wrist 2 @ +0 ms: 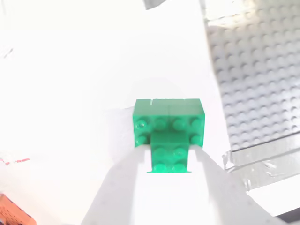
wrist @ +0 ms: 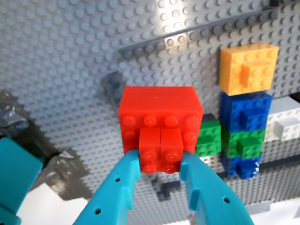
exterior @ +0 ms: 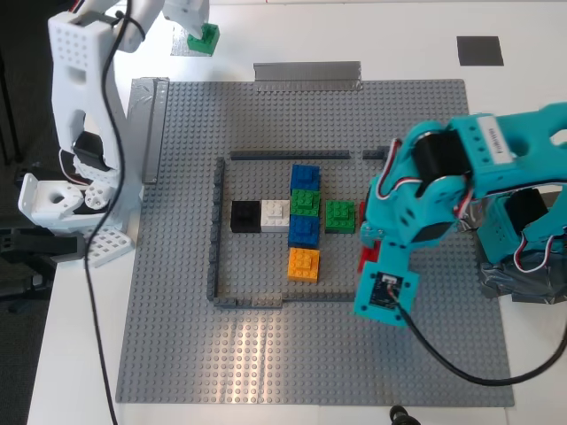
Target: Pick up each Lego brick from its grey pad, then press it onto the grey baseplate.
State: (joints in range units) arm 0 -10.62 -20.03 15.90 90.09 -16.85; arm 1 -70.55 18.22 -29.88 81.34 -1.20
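Note:
My first gripper [wrist: 161,161], teal, is shut on the knob of a red Lego brick [wrist: 159,117]. In the exterior view this gripper [exterior: 366,254] holds the red brick [exterior: 362,257] low over the grey baseplate [exterior: 177,292], beside a green brick; I cannot tell whether it touches. My second gripper [wrist 2: 171,157], white, is shut on a green Lego brick [wrist 2: 168,115] over the white table. In the exterior view it [exterior: 202,32] holds the green brick [exterior: 206,38] at the far left corner, off the baseplate. One dark grey pad [exterior: 479,50] lies bare at the back right.
Inside the dark frame [exterior: 215,230] stand blue [exterior: 305,177], green [exterior: 306,202], blue [exterior: 304,230], orange [exterior: 303,264], black [exterior: 245,216], white [exterior: 275,215] and green [exterior: 339,215] bricks. Silver tape [exterior: 307,73] holds the plate's far edge. The white arm's base [exterior: 75,177] stands at the exterior view's left.

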